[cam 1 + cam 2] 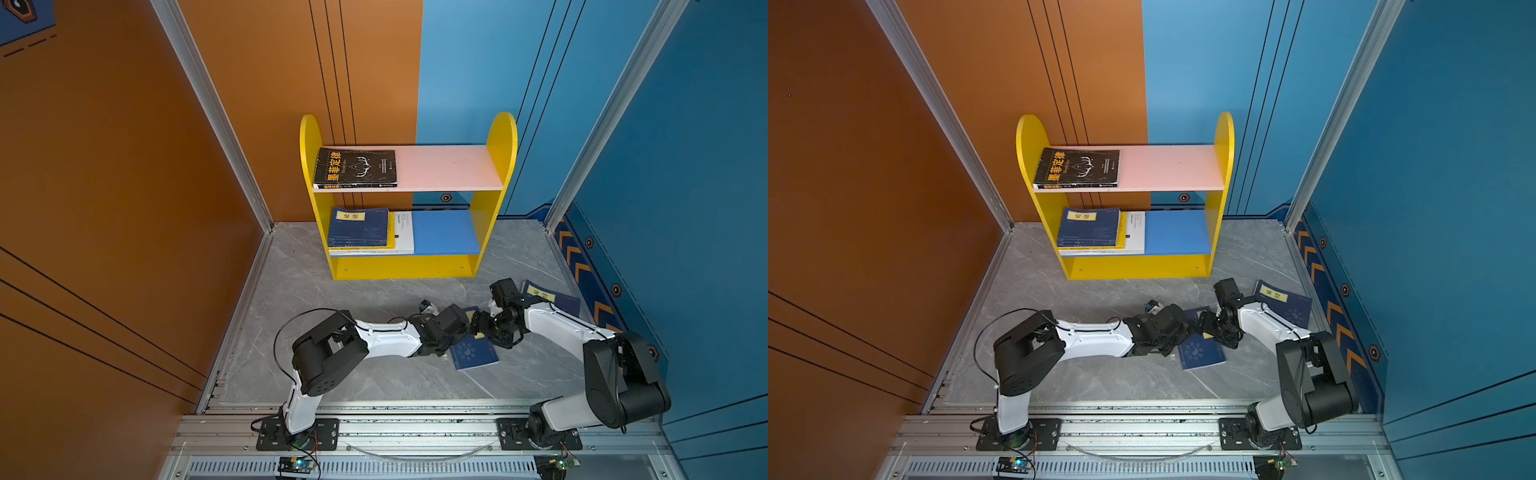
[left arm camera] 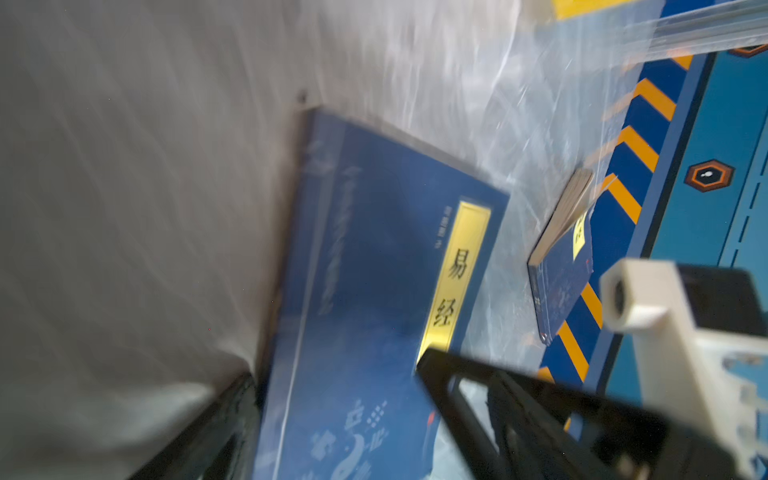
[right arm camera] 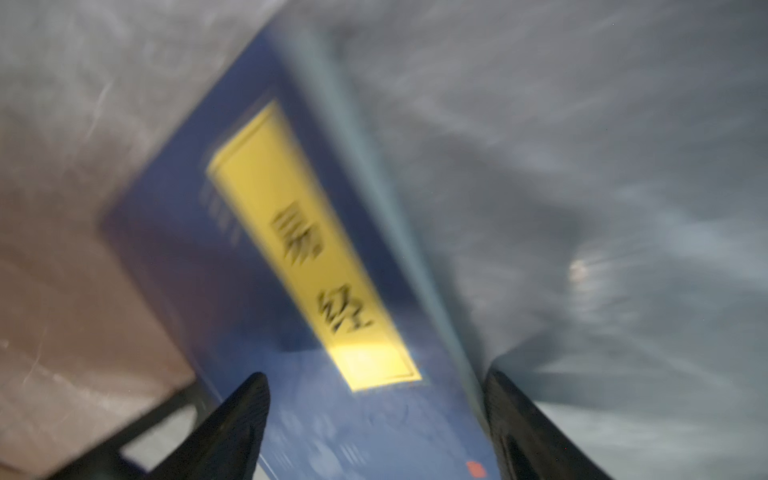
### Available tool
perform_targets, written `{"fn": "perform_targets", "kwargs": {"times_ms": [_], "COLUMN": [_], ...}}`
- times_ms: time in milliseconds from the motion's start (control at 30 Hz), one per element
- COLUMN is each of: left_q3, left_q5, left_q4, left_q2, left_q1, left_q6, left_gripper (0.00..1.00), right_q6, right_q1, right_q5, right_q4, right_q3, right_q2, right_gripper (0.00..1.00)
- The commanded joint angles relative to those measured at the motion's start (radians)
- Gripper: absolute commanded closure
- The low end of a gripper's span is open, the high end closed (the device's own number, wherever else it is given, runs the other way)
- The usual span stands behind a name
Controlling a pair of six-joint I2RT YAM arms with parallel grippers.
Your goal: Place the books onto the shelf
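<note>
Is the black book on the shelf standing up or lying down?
Lying down: the black book shows its whole cover, flat on the pink board.

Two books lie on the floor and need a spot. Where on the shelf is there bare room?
Pink upper board: bare from the black book to the right side panel. Blue lower board: bare from the book stack to that same panel. Both left halves are crowded.

2 arms reach inward; left gripper (image 2: 324, 399), right gripper (image 3: 376, 376) face-to-face, jaws spread.
</note>
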Motion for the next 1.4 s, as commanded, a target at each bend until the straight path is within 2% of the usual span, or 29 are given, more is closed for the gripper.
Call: {"fn": "perform_targets", "kwargs": {"times_ms": [0, 100, 200, 400, 600, 767, 867, 933, 1133, 1367], "left_q3": [-0.059, -0.14, -0.24, -0.238, -0.157, -0.03, 0.01, 0.03, 0.059, 0.12], "left_q5": [-0.046, -0.07, -0.057, -0.041, -0.002, 0.053, 0.062, 0.06, 0.039, 0.076], "left_q4": [0.039, 0.024, 0.018, -0.094, -0.161, -0.212, -0.19, -0.186, -0.253, -0.285], "left_q2": [-0.116, -0.209, -0.273, -0.298, -0.238, -0.138, -0.095, -0.068, -0.008, 0.044], "left_q1": [0.026, 0.047, 0.063, 0.055, 0.056, 0.072, 0.076, 0.078, 0.082, 0.066], "left_q6": [0.113, 0.133, 0.143, 0.272, 0.403, 0.507, 0.52, 0.515, 0.489, 0.492], "left_gripper": [0.12, 0.12, 0.12, 0.13, 0.13, 0.13, 0.12, 0.17, 0.18, 0.18], "right_q6": [0.068, 0.083, 0.062, 0.053, 0.043, 0.044, 0.034, 0.026, 0.0, -0.033], "right_q1": [0.054, 0.063, 0.053, 0.028, 0.012, 0.008, 0.007, 0.005, 0.003, 0.0], "right_q5": [-0.129, -0.136, -0.071, 0.055, 0.135, 0.132, 0.147, 0.154, 0.154, 0.131], "right_q4": [0.046, 0.048, 0.011, -0.023, -0.036, -0.009, -0.009, -0.005, -0.002, 0.034], "right_q3": [0.033, 0.06, 0.092, 0.125, 0.135, 0.137, 0.138, 0.138, 0.151, 0.143], "right_q2": [-0.019, -0.029, -0.026, 0.015, 0.044, 0.104, 0.128, 0.139, 0.189, 0.207], "right_gripper": [0.17, 0.16, 0.16, 0.18, 0.24, 0.37, 0.44, 0.48, 0.58, 0.63]}}
